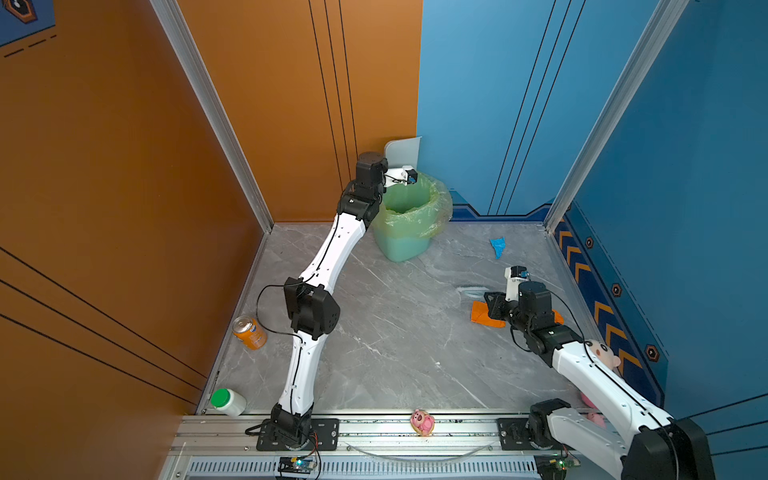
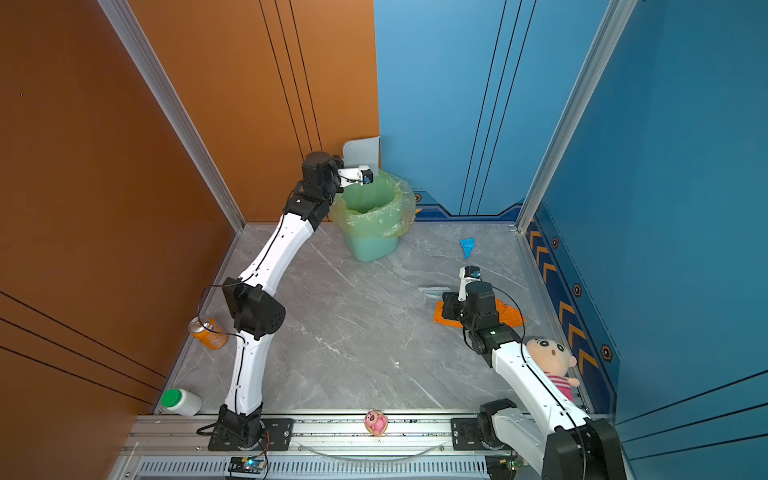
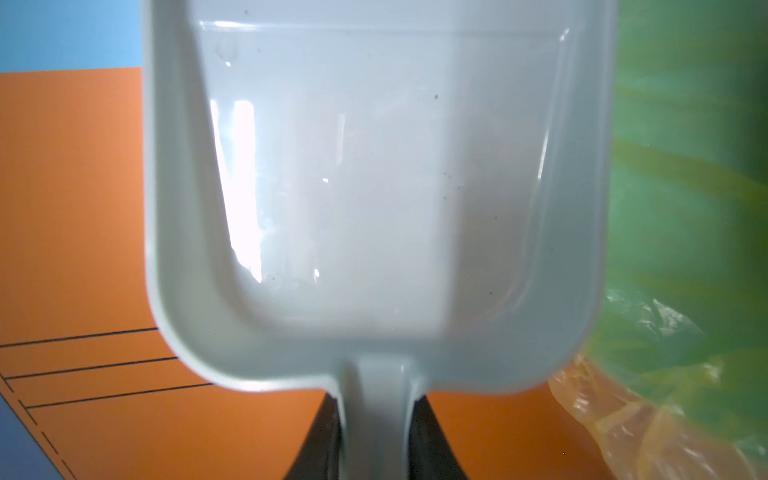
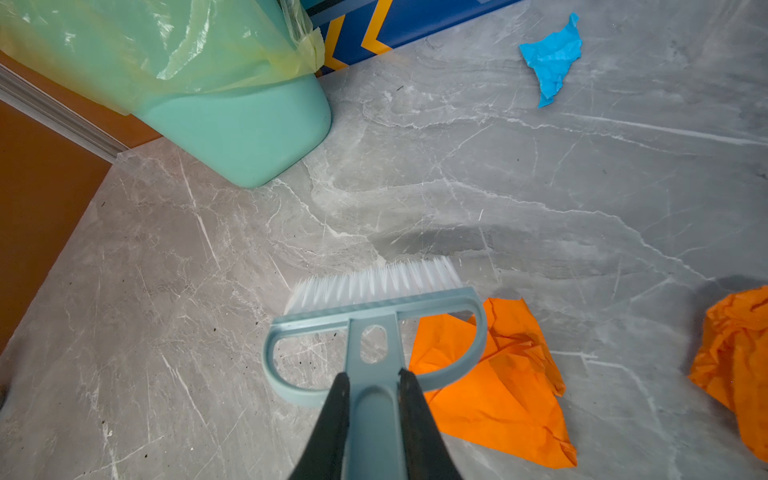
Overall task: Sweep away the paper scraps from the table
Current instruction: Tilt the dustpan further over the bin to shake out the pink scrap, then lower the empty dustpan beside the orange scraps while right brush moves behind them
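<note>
Three paper scraps (image 1: 482, 315) are counted on the table (image 1: 395, 353), all in its right half. A blue scrap (image 4: 552, 58) lies towards the back. An orange scrap (image 4: 498, 382) lies just beside the brush (image 4: 374, 307) and partly under its frame, and a second orange scrap (image 4: 735, 361) lies apart from it. One dustpan (image 3: 374, 187) and one bin (image 1: 405, 224), lined with a yellowish-green bag (image 4: 166, 45), are seen. Also counted are one orange can (image 1: 249, 332), one white bottle (image 1: 227, 402) with a green cap, and two plush toys: a small pink toy (image 1: 422, 422) on the front rail and a doll (image 2: 552, 359) by the right edge.

The left gripper (image 3: 376, 419) is clenched on the dustpan's handle, and the pan is held upright above the bin's back rim. The right gripper (image 4: 372, 384) is clamped on the brush's handle, low over the table; whether the bristles touch it cannot be told.

The table is grey marble with white veins, framed by aluminium rails and enclosed by orange walls at the left and blue walls at the right.

In the top left view the second orange scrap is largely hidden behind the right arm's wrist, and more of it is shown by the right wrist view. The pan's inside, marked by a few dark specks, is shown by the left wrist view alone.
</note>
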You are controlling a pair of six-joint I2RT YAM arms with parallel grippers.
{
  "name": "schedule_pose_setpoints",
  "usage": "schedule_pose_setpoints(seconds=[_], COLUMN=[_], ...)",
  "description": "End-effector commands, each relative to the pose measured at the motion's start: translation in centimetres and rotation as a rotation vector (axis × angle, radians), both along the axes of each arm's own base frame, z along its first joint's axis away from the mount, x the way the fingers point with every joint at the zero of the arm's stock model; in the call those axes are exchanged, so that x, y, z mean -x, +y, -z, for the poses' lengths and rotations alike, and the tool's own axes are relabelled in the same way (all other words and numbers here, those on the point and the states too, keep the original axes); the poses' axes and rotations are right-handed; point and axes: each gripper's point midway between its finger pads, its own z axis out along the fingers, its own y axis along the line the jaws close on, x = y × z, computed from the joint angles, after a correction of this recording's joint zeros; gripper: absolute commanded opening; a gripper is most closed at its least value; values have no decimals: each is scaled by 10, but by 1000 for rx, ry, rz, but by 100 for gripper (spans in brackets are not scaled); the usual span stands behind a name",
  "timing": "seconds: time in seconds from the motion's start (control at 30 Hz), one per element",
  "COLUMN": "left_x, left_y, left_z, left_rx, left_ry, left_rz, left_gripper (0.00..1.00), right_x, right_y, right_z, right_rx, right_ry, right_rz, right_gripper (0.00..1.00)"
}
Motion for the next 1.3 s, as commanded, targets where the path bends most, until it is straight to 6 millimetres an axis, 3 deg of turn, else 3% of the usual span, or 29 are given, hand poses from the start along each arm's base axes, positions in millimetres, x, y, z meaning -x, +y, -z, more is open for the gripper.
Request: schedule_pose_setpoints(seconds=[0.0,0.2,0.57,0.77,1.07,1.27], left_x=[20,31,57,81,144,185], left_y=[7,4,-29,-34,-43,-46], left_z=[-34,-23,34,32,31,43], left_rx=[217,431,614,790,867,938], left_ry=[-14,50,197,246,398,502], left_rz=[17,13,-26,-19,5,26], left_gripper=[0,0,0,0,0,0], right_x=[5,6,6,4,-11,-20], right_y=[-7,-21,-44,-52,-51,-45], right_z=[-2,-19,-44,-42,-41,-28], right_rx=[9,30,101,179,236,249], right_ry=[-4,-30,-32,26,110,242], right_rz=[43,124,237,263,244,218], right_gripper=[0,0,0,0,0,0])
